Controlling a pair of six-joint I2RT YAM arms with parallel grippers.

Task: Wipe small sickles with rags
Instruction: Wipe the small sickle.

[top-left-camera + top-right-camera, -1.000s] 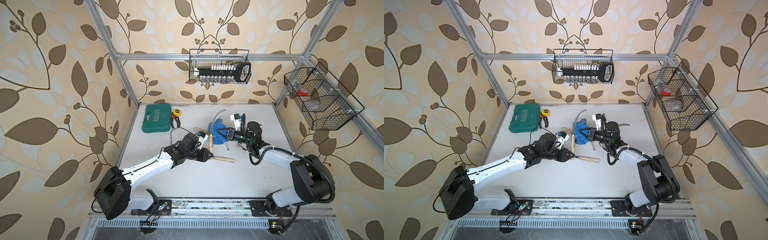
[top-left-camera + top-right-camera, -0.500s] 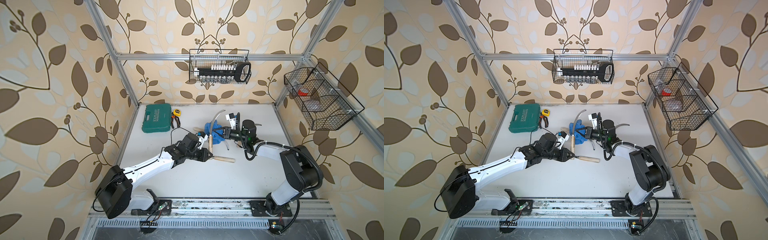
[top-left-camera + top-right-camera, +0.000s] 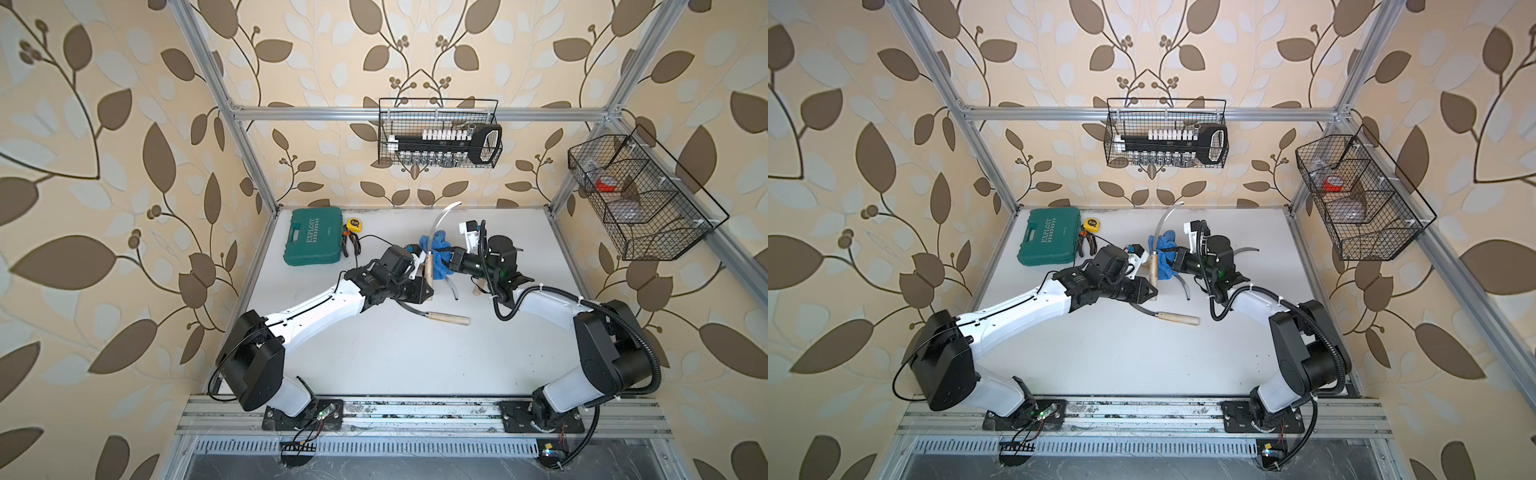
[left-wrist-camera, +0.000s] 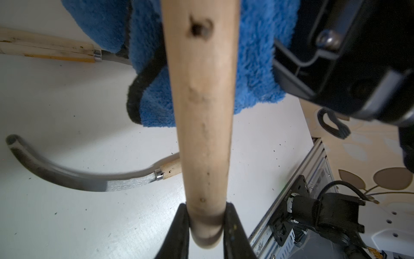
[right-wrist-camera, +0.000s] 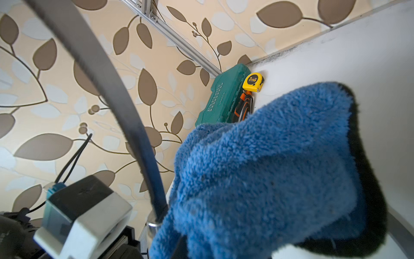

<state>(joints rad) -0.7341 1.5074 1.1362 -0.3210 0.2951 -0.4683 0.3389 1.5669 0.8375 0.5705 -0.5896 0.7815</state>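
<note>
Black wire forms a basket (image 3: 386,137) on the back wall, in which a black rack of small white and metal pieces (image 3: 440,143) is kept. In a second wire basket (image 3: 665,237) on the side wall, something red (image 3: 606,183) is seen in the compartment nearest the back. A green case (image 3: 314,237) is shut on the table (image 3: 395,361).

One sickle (image 4: 201,112), pale-handled with a thin grey curved blade, is clamped at its handle end by the left gripper (image 4: 206,226) and held off the table. The blue rag (image 5: 268,175), fluffy and dark-edged, is pinched by the right gripper (image 3: 1177,261) against that sickle where blade meets handle. Another sickle (image 3: 444,318) is laid nearby on the table.
</note>
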